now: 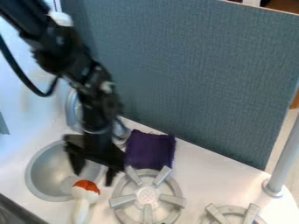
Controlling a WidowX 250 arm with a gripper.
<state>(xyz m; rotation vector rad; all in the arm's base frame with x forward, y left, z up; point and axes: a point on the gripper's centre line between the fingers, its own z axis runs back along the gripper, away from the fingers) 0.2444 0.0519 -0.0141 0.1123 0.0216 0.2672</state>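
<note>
Camera view — orange-and-white toy (pixel 86 194) — just below open hand (pixel 93 176).

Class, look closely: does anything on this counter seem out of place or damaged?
Mildly odd: the purple cloth lies close against the burner, its far edge seemingly frayed, and the orange-topped white object has its head right at the sink. No spill shows.

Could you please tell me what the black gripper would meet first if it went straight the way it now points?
Probably the orange-red end of the white object by the sink, just below the gripper's spread fingers in the picture, though depth is unclear and it might pass beside it.
</note>
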